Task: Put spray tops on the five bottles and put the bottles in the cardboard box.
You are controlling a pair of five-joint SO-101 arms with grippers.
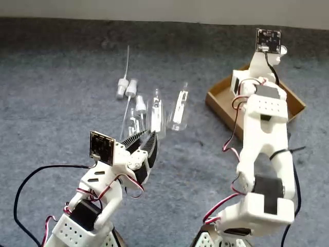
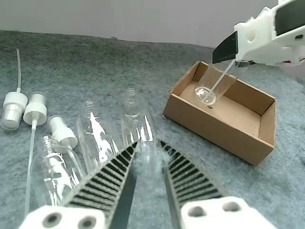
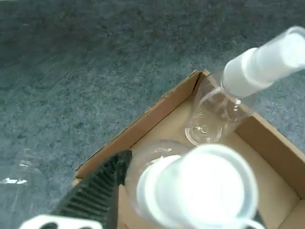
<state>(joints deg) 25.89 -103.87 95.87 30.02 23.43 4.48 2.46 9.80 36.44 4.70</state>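
**Work area with bottles part-assembled.** On the grey table (image 1: 61,67), red and black cables (image 1: 234,131) run along the right arm, which stands over the cardboard box (image 2: 217,125) and hides part of it in the high view. The left pincer (image 2: 148,143) is shut, with its ribbed fingers (image 2: 107,183) above the table near a clear uncapped bottle (image 2: 136,112). Whether they touch it cannot be told. Two more clear bottles (image 2: 97,136) (image 2: 50,174) lie beside it. Two loose white spray tops (image 2: 13,110) (image 2: 35,109) trail dip tubes, and a third (image 2: 62,132) lies by a bottle's neck. The right pincer (image 2: 231,57) is closed on a capped bottle (image 3: 190,191) above the box. A second capped bottle (image 3: 219,112) leans inside the box.
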